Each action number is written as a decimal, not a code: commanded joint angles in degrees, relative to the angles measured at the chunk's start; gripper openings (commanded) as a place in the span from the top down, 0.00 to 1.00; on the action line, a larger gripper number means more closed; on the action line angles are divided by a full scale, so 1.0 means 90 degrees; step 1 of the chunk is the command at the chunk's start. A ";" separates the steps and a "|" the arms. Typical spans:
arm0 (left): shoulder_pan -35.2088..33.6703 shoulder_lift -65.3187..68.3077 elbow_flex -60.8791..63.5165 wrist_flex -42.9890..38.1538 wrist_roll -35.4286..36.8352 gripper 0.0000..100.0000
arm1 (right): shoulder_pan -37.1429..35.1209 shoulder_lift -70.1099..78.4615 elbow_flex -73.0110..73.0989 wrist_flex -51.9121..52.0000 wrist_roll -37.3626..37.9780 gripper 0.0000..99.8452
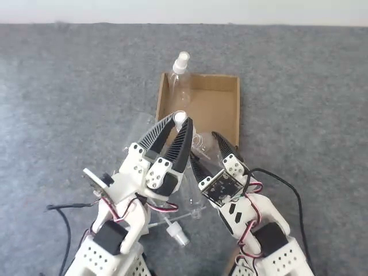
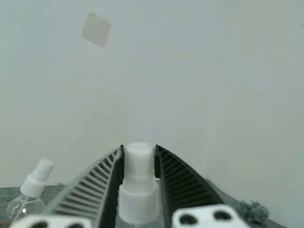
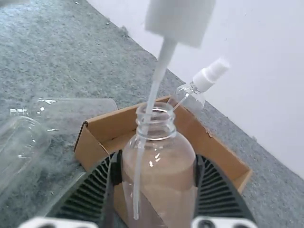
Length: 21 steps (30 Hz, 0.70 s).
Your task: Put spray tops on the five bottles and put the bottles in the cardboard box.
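My left gripper (image 1: 179, 122) is shut on a white spray top (image 1: 180, 118), held upright over the near edge of the cardboard box (image 1: 217, 109). In the left wrist view the spray top (image 2: 138, 185) stands between the fingers (image 2: 183, 178). My right gripper (image 3: 156, 159) is shut on a clear bottle (image 3: 159, 180), held upright just below. The spray top (image 3: 179, 18) hangs above the bottle's open neck, with its thin tube reaching down inside. A capped bottle (image 1: 180, 75) stands in the box's far left corner.
A loose spray top (image 1: 176, 233) with its tube lies on the grey carpet between the arm bases. Open clear bottles (image 3: 71, 114) lie on the carpet beside the box, and another (image 3: 19, 142) lies closer to my right gripper. A pale wall stands behind the table.
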State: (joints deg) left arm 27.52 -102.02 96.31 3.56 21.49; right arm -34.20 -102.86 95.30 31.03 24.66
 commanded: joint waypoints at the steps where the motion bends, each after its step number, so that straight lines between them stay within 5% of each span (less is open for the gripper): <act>1: 0.0029 -0.0068 0.0005 0.0020 -0.0059 0.99 | 0.0132 -0.0112 -0.0039 0.0024 -0.0088 0.90; 21: 0.0469 -0.0059 0.0034 0.0772 -0.0098 0.99 | 0.0220 -0.0112 -0.0615 0.0864 -0.0586 0.90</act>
State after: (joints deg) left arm 30.68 -102.11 97.01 9.89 20.97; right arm -33.41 -102.86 94.42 39.12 20.26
